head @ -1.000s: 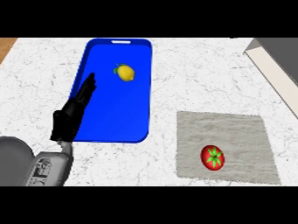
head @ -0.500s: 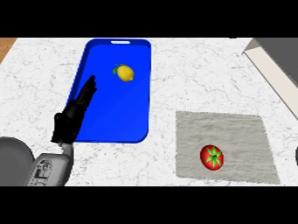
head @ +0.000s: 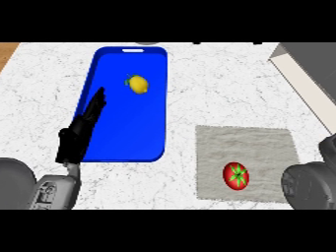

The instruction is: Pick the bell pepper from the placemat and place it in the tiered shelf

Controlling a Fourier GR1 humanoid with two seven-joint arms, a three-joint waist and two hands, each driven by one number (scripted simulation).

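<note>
Since the earlier frames, your right forearm (head: 317, 172) has come further into view at the lower right edge, grey and bulky, now just beside the right edge of the placemat (head: 247, 142); nothing else on the desk (head: 221, 83) has shifted. You cannot tell how the right hand's fingers stand, since only the forearm shows. Your left hand (head: 80, 130) rests over the left rim of the blue tray (head: 145, 142), fingers straight and pressed together, holding nothing. The bell pepper (head: 236, 175) lies on the placemat's lower half, nearer its bottom edge, well apart from the tray. It looks small, round and glossy red, with a green star-shaped stem cap facing up. Expect it to be light, fairly stiff and hollow, with a smooth skin that may slip; you should close round its widest part from the sides and not on the stem. The cloth-like placemat may drag if your fingers scrape it. A yellow lemon (head: 138, 84) sits in the tray's upper half. The tiered shelf (head: 312, 78) appears beyond the placemat at the upper right.
</note>
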